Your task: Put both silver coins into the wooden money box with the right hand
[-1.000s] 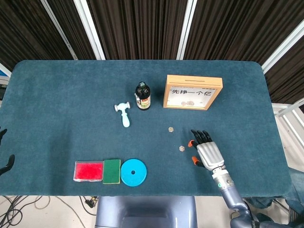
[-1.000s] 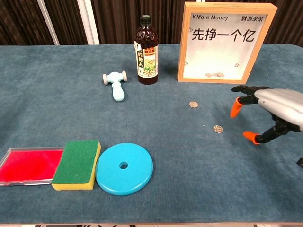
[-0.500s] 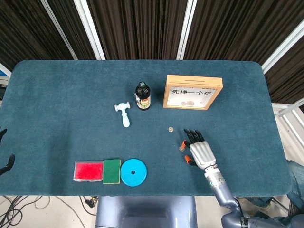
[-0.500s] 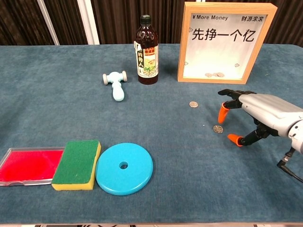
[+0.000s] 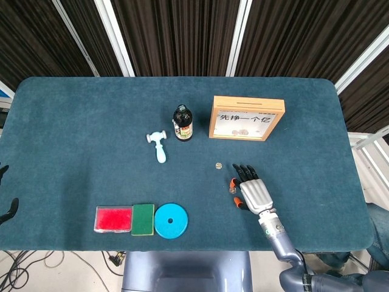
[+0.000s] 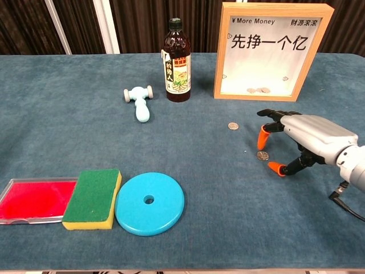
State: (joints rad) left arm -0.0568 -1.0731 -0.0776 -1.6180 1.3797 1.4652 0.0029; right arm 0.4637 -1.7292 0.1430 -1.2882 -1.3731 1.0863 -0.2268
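Two silver coins lie on the blue cloth. The farther coin [image 5: 219, 165] [image 6: 232, 126] lies by itself. The nearer coin [image 6: 262, 155] [image 5: 231, 189] sits right under the orange fingertips [image 6: 262, 137] of my right hand [image 5: 251, 191] [image 6: 305, 136]. That hand is spread, its thumb tip low just right of the coin, and holds nothing. The wooden money box [image 5: 246, 118] [image 6: 274, 51] stands upright behind, with coins visible inside at its bottom. Dark fingertips [image 5: 9, 210] at the left edge seem to belong to my left hand, mostly out of frame.
A dark bottle [image 6: 178, 60] stands left of the money box, with a small pale blue toy hammer [image 6: 140, 103] further left. Along the front left lie a red tray [image 6: 31, 200], a green-and-yellow sponge [image 6: 93, 198] and a blue disc [image 6: 149, 202].
My right hand has slid left and a little forward across the cloth, from beside the nearer coin to having its fingertips over it. The coins have not moved.
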